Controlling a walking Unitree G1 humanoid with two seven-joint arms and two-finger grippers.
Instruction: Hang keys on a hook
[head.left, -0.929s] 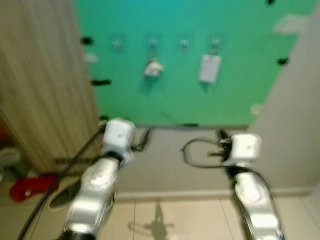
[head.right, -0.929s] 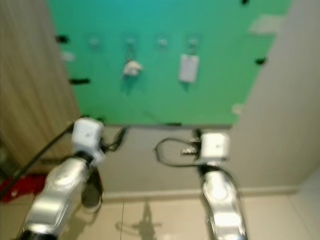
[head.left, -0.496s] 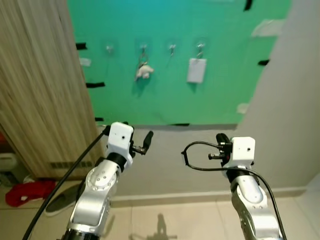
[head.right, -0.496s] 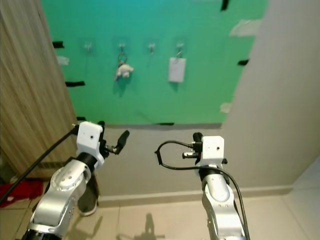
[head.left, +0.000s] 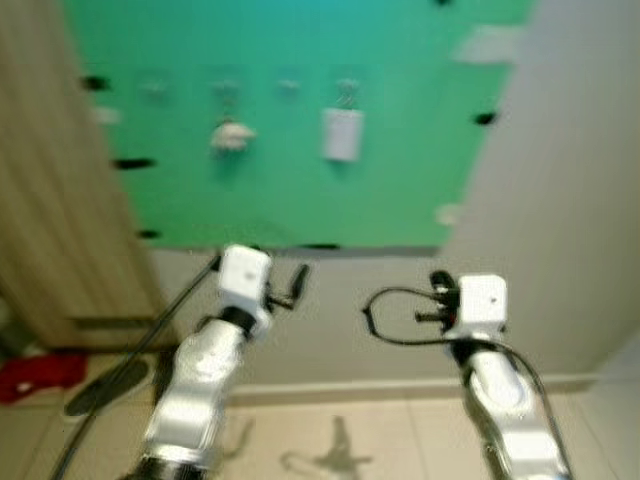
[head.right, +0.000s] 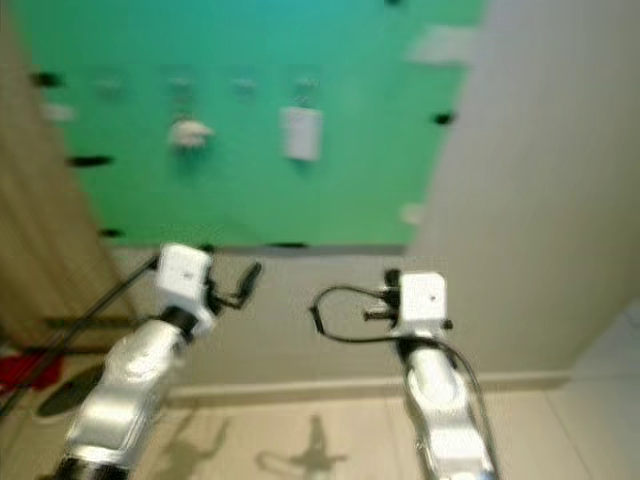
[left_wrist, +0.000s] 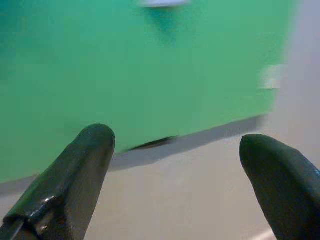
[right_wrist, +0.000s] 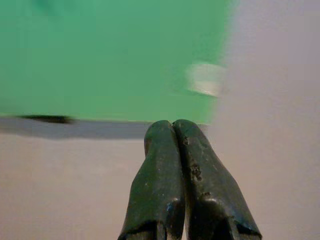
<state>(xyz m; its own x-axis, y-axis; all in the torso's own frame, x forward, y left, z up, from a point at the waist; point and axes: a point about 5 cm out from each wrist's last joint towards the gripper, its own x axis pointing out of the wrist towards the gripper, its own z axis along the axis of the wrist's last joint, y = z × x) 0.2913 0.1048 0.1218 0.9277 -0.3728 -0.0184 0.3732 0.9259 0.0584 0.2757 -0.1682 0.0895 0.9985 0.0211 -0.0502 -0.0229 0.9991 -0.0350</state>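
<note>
A green board (head.left: 300, 200) on the wall carries a row of small hooks (head.left: 288, 86). From the second hook hangs a key ring with a white fluffy charm (head.left: 232, 133); a white tag (head.left: 342, 133) hangs from the fourth. Both arms are raised below the board, well short of it. My left gripper (left_wrist: 175, 170) is open with nothing between its fingers (head.left: 292, 284). My right gripper (right_wrist: 174, 130) is shut, its fingers pressed together with nothing seen in them. The head views are blurred.
A wooden panel (head.left: 50, 200) stands to the left of the board. A grey wall (head.left: 560, 200) juts out on the right. On the tiled floor at the left lie a red cloth (head.left: 38, 368) and a dark slipper (head.left: 100, 385).
The whole picture has slid to the left and blurred, so the camera has moved. Both arms have moved a little and their fingers have not changed.
</note>
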